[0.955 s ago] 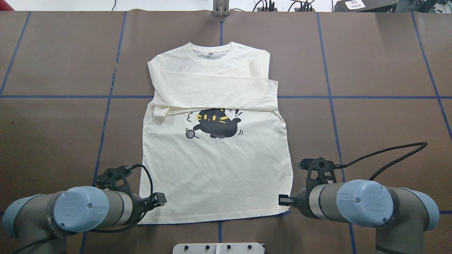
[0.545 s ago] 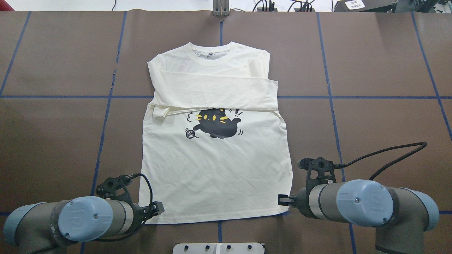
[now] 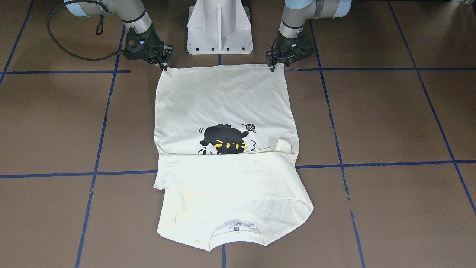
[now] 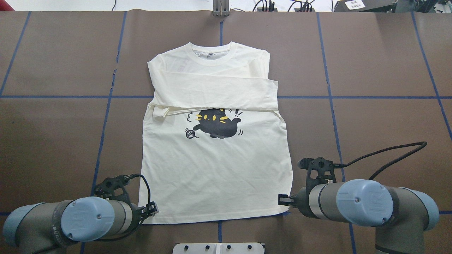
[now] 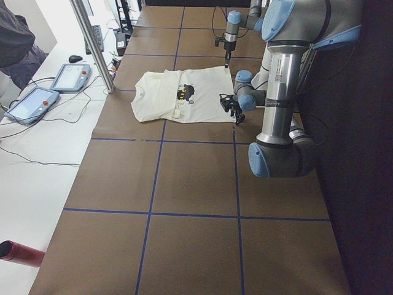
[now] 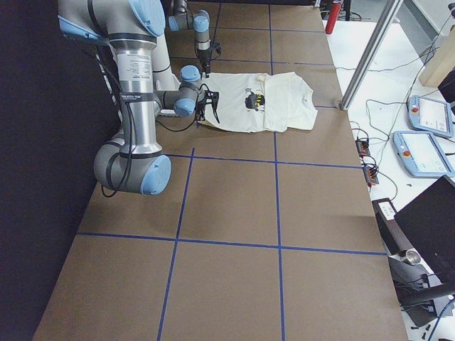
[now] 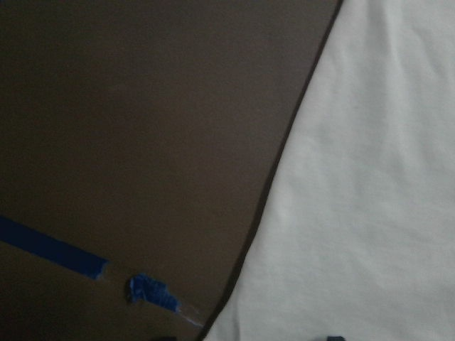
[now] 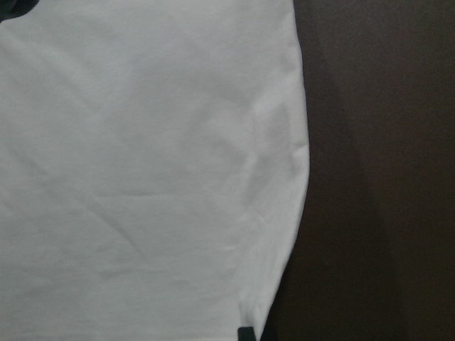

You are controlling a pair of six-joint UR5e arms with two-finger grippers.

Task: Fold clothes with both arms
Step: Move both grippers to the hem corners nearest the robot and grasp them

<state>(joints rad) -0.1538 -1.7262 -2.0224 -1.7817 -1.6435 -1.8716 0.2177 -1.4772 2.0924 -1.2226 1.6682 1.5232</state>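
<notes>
The cream T-shirt (image 4: 215,169) lies flat on the brown table, cat print (image 4: 216,123) up, with both sleeves folded across the chest. It also shows in the front view (image 3: 223,100). My left gripper (image 4: 152,208) is low at the hem's left corner. The left wrist view shows two fingertips apart at the cloth edge (image 7: 370,177), so it is open. My right gripper (image 4: 282,199) is at the hem's right corner. Its tips meet at the cloth edge (image 8: 142,177), shut on the hem. In the front view the left gripper (image 3: 274,67) is on the right and the right gripper (image 3: 164,67) on the left.
The white pedestal base (image 3: 219,26) stands just behind the hem. Blue tape lines (image 4: 106,116) cross the table. The right arm's black cable (image 4: 388,155) loops over the table. A metal post (image 5: 92,43) and teach pendants (image 5: 67,77) stand beyond the shirt's collar end.
My left gripper has moved back toward the robot and slightly left, onto the hem's left corner. The right arm and the shirt have not moved.
</notes>
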